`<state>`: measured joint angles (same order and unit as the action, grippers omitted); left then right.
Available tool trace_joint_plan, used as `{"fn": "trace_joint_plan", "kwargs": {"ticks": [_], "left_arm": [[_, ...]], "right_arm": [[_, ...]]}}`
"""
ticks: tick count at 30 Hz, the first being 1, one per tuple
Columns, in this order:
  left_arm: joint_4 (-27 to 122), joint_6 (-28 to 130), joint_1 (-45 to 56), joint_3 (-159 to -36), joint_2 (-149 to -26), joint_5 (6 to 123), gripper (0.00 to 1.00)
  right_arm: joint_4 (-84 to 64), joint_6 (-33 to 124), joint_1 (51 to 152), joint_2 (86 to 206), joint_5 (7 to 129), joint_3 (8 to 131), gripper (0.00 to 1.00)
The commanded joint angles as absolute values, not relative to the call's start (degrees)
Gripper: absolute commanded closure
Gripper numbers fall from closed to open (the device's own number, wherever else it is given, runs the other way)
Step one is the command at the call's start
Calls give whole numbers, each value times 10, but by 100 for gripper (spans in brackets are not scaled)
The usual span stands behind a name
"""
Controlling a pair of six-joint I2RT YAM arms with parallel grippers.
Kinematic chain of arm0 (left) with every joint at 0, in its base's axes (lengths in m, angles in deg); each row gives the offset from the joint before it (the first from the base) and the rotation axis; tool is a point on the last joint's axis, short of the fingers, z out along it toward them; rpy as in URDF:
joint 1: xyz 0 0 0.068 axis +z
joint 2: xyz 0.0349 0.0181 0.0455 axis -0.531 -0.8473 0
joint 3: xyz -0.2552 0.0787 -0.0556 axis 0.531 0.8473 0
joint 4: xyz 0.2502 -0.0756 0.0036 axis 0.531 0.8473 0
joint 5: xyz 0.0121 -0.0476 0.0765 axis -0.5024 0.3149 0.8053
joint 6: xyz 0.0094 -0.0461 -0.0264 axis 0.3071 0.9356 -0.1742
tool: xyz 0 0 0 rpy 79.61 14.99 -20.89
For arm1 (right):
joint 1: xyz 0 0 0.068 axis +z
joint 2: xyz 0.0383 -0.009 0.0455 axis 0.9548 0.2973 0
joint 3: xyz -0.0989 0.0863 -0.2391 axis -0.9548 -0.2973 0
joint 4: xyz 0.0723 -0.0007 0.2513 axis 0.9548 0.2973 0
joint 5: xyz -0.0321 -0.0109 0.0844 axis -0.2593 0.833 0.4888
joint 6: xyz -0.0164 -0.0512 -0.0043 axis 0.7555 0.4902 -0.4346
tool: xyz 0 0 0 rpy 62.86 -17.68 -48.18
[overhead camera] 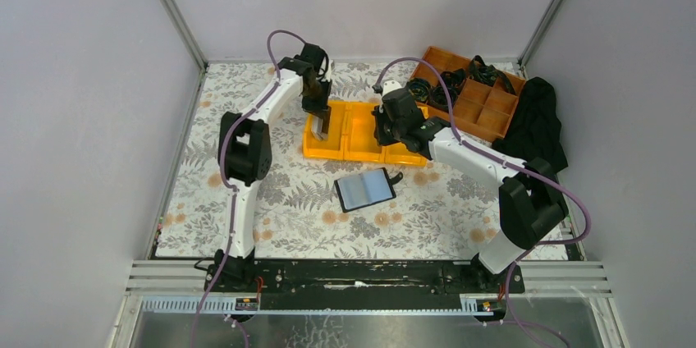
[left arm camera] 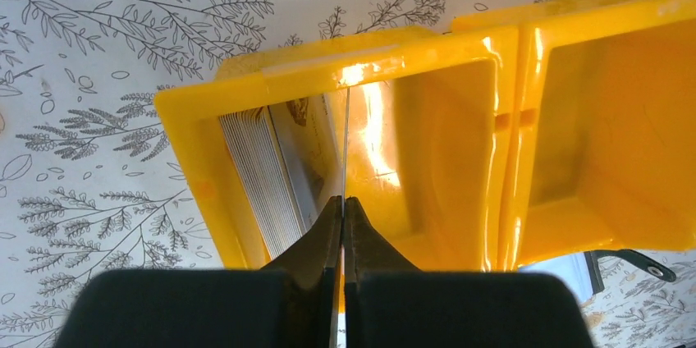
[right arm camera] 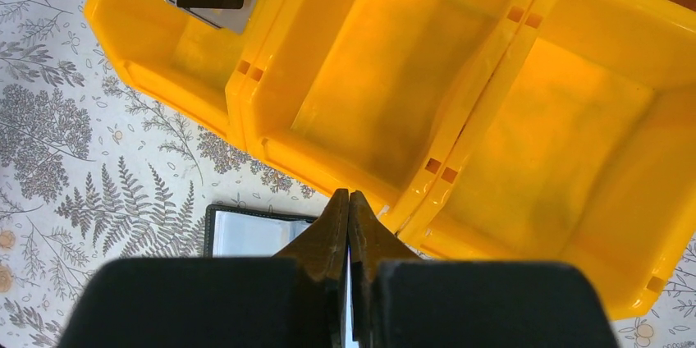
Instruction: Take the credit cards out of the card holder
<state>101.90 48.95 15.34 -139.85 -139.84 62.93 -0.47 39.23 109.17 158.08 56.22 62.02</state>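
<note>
**Counter** (overhead camera: 271, 208), floral-patterned, carried a yellow bin (overhead camera: 361, 130) of three compartments at centre, with a black cloth (overhead camera: 538, 122) and an orange tray (overhead camera: 484, 114) at the far right. The left hand (left arm camera: 343, 200) hung over the bin's left compartment, pinching a single card (left arm camera: 346, 135) edge-on. The right hand (right arm camera: 349, 194), fingers pressed together, hovered by the bin's near rim. The card holder (overhead camera: 366, 190) lay open just in front of the bin. A stack of credit cards (left arm camera: 263, 176) leaned against a side wall of the left compartment.

One card holder (overhead camera: 365, 190), one three-compartment yellow bin (overhead camera: 361, 130), one orange tray (overhead camera: 491, 122) and one black cloth (overhead camera: 538, 122) are sharing the table (overhead camera: 279, 208) with two arms (overhead camera: 244, 151).
</note>
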Motion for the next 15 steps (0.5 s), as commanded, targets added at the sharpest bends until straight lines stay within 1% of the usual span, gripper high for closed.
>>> {"fn": "trace_joint_plan", "kwargs": {"ticks": [1, 4, 15], "left_arm": [[1060, 476, 154, -1461, -1434, 643, 100], [1061, 475, 156, -1472, -1444, 644, 100], [1061, 475, 166, -1454, -1449, 661, 100]], "right_arm": [[-20, 404, 1089, 1554, 543, 622, 98], [-22, 405, 1086, 1553, 542, 619, 98], [-27, 401, 1083, 1564, 556, 618, 98]]}}
